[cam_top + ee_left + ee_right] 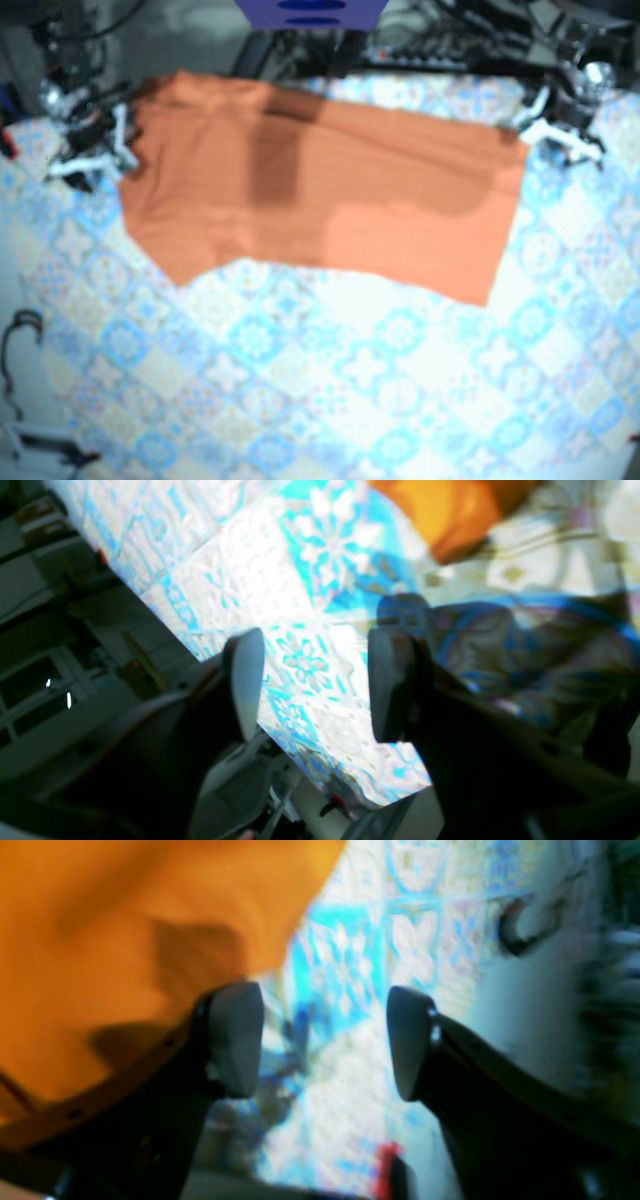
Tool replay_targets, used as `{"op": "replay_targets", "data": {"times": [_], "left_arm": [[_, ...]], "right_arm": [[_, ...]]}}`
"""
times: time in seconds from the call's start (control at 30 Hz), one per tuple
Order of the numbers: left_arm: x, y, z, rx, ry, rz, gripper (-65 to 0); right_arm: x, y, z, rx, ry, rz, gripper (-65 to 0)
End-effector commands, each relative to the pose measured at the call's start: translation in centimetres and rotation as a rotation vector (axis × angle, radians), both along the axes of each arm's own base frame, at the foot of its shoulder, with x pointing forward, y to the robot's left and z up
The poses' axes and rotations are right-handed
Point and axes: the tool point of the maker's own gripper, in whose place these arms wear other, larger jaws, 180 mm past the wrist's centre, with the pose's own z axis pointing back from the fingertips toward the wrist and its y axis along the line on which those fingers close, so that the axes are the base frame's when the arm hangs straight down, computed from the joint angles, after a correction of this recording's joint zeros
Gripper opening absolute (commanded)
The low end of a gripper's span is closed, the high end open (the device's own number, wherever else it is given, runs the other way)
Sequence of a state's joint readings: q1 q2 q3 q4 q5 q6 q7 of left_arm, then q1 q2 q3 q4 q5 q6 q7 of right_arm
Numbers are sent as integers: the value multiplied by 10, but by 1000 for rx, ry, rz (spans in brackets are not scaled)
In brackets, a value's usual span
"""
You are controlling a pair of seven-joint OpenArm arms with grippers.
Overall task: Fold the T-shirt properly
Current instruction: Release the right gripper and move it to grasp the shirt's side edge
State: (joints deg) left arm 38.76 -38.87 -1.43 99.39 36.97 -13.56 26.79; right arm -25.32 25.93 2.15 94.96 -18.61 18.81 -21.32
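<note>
I am holding my left end effector (315,680) and right end effector (325,1040) apart, empty. The orange T-shirt (320,190) is lying spread across the far surface (350,400); limp and light, it is probably wanting corner pinches.

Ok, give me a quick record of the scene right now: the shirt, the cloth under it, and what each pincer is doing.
garment: orange T-shirt, spread out across the upper part of the base view
surface: blue-and-white patterned tablecloth
left pincer: open, empty, over bare cloth; shirt edge lies ahead of it
right pincer: open, empty, at the shirt's edge, not gripping it
image quality: base and right wrist views blurred; fold lines cannot be told
</note>
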Motion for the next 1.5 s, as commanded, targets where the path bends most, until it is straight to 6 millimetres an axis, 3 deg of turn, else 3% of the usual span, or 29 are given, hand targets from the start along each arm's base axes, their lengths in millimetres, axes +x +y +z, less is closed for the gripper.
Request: {"op": "replay_targets", "data": {"times": [0.0,0.23,0.43,0.7,0.77,0.93,1.07,1.27,1.37,1.47], "left_arm": [[7,2,11,15,-35,-11,-322],[-8,4,10,2,-32,38,-322],[-16,1,4,-12,-17,54,-322],[-21,-5,-2,-33,-12,72,-322],[-23,-8,-3,-41,-10,78,-322],[-25,-10,-5,-46,-9,87,-322],[-28,-10,-6,-51,-2,91,-322],[-34,-10,-8,-52,12,94,-322],[-36,-10,-9,-51,15,94,-322],[-40,-11,-9,-52,22,93,-322]], "right_arm": [[19,-4,19,19,-57,-15,-272],[64,9,42,347,-25,-180,-272],[80,4,63,722,40,-348,-272],[84,-19,49,1020,179,-452,-272],[86,-16,41,1048,219,-468,-272],[107,24,23,1013,364,-381,-272],[117,43,11,991,434,-352,-272],[141,38,7,1022,399,-394,-272],[145,24,2,1020,398,-445,-272],[145,22,-2,986,402,-442,-272]]}}
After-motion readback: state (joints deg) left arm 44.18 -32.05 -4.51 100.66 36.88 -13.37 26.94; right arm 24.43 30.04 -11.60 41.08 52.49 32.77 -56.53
